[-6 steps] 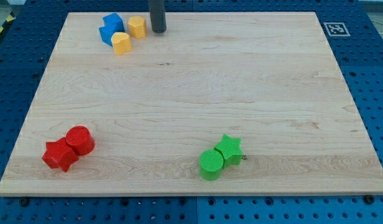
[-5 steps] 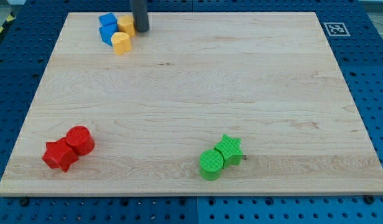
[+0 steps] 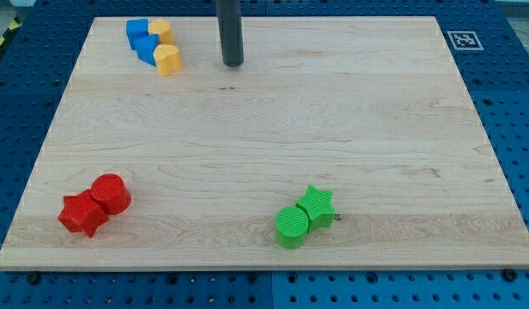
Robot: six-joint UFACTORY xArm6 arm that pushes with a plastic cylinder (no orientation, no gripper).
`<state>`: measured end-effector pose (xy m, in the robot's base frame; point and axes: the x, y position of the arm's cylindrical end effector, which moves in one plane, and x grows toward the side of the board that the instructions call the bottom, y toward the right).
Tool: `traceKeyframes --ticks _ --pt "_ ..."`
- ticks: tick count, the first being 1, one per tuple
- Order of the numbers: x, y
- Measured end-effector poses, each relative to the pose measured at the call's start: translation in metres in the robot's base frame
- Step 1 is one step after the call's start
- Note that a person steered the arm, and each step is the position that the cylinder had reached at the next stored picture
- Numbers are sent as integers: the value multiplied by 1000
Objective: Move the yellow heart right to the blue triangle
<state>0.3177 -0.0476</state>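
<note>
At the view's top left, two blue blocks and two yellow blocks sit bunched together. A yellow block (image 3: pixel 161 31) touches the right side of a blue block (image 3: pixel 137 30). Another blue block (image 3: pixel 147 47) sits just below, with a second yellow block (image 3: pixel 167 60) against its right side. The lower yellow block is the heart and the lower blue block is the triangle. My tip (image 3: pixel 233 63) stands on the board to the right of the cluster, apart from it.
A red block pair (image 3: pixel 94 204) lies at the view's bottom left. A green cylinder (image 3: pixel 291 227) and a green star (image 3: pixel 317 206) touch at the bottom centre. A marker tag (image 3: pixel 461 39) sits at the board's top right corner.
My tip pushed the upper yellow block left against the blue blocks, shifting only the upper two blocks left, then pulled back to the right and downward, away from the cluster.
</note>
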Motion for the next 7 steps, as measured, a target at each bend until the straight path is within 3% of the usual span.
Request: traceKeyframes --ticks 3,4,7 --pt "47 7" --pt "78 -29" --pt "31 -126"
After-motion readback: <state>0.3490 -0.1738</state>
